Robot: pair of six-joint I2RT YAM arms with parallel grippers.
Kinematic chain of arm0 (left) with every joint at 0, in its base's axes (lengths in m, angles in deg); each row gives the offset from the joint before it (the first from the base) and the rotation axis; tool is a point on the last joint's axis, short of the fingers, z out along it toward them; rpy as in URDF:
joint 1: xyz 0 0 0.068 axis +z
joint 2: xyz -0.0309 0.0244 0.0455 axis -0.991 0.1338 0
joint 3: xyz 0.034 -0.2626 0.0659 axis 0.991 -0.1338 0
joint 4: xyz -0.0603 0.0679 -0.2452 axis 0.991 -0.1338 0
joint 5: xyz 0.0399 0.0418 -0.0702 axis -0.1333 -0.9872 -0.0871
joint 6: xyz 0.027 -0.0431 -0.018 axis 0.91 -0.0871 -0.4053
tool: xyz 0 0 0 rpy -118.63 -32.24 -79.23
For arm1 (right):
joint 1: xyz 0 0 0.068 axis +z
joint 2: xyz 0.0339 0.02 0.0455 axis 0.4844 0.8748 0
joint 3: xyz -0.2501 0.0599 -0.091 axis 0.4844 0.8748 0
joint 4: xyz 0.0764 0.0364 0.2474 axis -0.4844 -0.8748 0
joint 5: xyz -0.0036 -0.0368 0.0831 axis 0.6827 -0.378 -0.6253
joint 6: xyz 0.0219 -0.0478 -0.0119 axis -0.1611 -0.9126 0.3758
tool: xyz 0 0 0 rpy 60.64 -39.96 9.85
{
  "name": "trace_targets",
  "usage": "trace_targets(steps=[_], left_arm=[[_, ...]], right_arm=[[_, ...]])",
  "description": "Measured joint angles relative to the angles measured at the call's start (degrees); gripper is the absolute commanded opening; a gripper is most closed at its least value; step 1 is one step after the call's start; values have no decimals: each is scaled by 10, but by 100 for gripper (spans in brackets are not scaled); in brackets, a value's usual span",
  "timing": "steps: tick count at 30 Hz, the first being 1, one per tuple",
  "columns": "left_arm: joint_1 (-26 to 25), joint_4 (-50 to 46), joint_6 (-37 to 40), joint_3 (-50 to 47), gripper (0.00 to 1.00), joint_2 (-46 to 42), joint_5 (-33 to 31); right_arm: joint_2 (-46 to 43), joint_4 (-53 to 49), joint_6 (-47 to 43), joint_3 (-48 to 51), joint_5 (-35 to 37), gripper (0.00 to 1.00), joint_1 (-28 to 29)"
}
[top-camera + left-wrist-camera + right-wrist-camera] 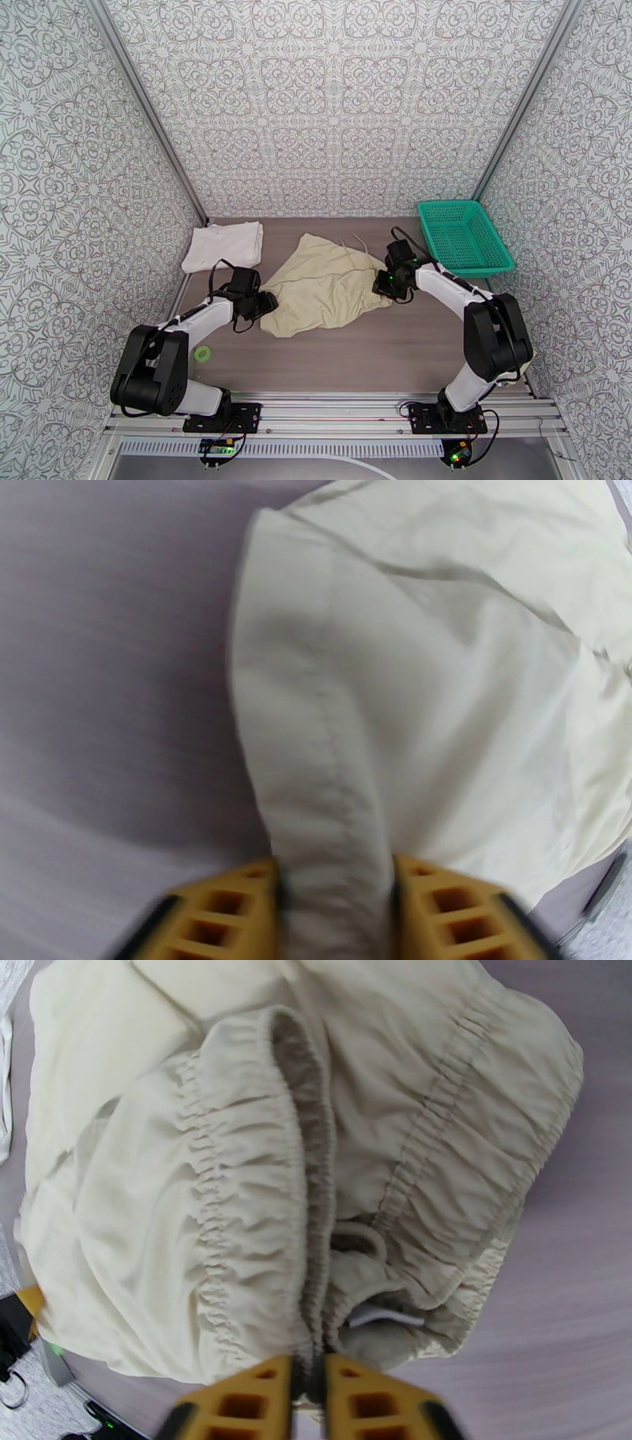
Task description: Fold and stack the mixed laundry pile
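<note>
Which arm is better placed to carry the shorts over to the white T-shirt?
Probably left. The left gripper pinches a hem of the shorts on the side nearest the T-shirt, which lies folded at the far left. The right gripper clamps the waistband over by the green basket, farther away.
</note>
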Motion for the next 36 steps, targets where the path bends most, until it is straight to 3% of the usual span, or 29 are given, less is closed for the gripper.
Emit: trace_targets(steps=[3,11,14,17,18,25,32,33,35,36], left_arm=[[0,21,-8,-23,0,-19,5],[-4,28,-21,-61,0,-131,9],[-5,15,-23,-72,0,-179,10],[-7,-2,-23,-77,0,-200,14],[-7,-9,-23,-78,0,-203,15],[-7,-46,-21,-79,10,-185,15],[-7,-45,-21,-84,13,-159,15],[-7,-45,-21,-84,17,-156,15],[-7,-45,-19,-84,38,-151,18],[-7,-45,-17,-84,44,-148,20]], right_arm=[[-23,10,-3,23,-5,0,0],[-176,38,-1,127,-22,1,0],[-258,65,-1,201,-32,16,-1],[-307,66,-9,252,-46,42,-5],[-314,58,-9,263,-50,46,-8],[-276,-3,12,269,-79,51,-34],[-273,-8,73,250,-103,56,-26],[-270,-29,72,231,-92,58,-26],[-261,-68,57,178,-63,59,-25],[-254,-82,48,148,-51,59,-25]])
